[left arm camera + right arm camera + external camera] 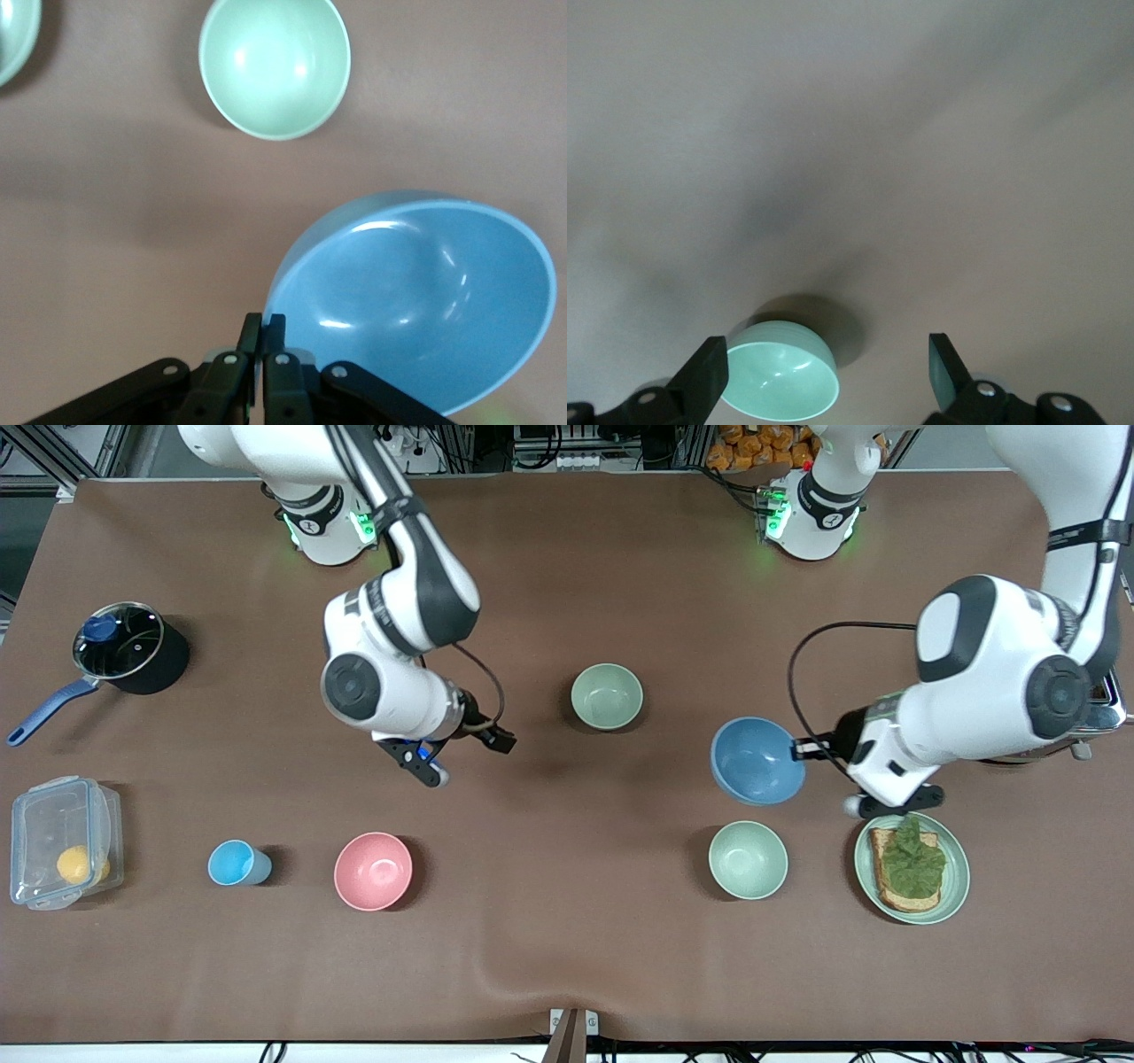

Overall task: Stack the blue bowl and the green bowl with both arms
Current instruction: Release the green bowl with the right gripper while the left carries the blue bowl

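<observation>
My left gripper (pixel 802 749) is shut on the rim of the sky-blue bowl (pixel 756 762) and holds it tilted, well above the table. The left wrist view shows the fingers (pixel 264 326) pinched on the blue bowl's (pixel 425 305) edge. The sage-green bowl (pixel 607 696) sits upright mid-table, farther from the front camera and toward the right arm's end from the blue bowl. My right gripper (pixel 430 766) is open and empty over bare table between the pink bowl and the sage bowl. Its wrist view shows spread fingers (pixel 825 341) and a green bowl (pixel 780 376) farther off; I cannot tell which one.
A mintier green bowl (pixel 748 859) (pixel 275 66) sits nearer the front camera than the blue bowl, beside a green plate with toast (pixel 912 868). A pink bowl (pixel 373 871), light-blue cup (pixel 235 864), clear box (pixel 62 855) and lidded pot (pixel 124 646) lie toward the right arm's end.
</observation>
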Controlling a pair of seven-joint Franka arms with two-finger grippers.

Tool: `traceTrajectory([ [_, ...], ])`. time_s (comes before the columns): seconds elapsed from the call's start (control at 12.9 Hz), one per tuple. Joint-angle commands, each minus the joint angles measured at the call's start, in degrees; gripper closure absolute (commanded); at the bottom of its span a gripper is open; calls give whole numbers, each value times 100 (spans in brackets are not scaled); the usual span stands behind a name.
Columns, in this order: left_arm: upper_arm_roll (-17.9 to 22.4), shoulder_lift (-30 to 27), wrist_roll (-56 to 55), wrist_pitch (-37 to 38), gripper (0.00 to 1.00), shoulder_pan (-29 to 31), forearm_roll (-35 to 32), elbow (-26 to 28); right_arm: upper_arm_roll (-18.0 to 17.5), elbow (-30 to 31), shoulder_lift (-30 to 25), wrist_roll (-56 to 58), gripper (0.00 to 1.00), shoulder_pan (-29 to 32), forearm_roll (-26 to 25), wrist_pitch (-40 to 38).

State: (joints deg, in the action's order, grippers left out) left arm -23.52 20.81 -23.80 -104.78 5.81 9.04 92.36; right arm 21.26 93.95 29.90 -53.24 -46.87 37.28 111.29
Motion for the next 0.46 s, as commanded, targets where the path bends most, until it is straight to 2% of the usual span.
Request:
traceTrajectory([
  [0.0, -30, -7, -484, 81, 100, -351, -418, 27, -393, -61, 874, -561, 0, -94, 927, 1118],
  [0.23, -30, -33, -749, 72, 100, -484, -473, 211, -1052, -61, 1552, -802, 0, -42, 1666, 2658],
  [0.39, -39, -104, -793, 72, 100, -484, -473, 308, -1124, -44, 1615, -802, 0, -24, 2220, 2767],
])
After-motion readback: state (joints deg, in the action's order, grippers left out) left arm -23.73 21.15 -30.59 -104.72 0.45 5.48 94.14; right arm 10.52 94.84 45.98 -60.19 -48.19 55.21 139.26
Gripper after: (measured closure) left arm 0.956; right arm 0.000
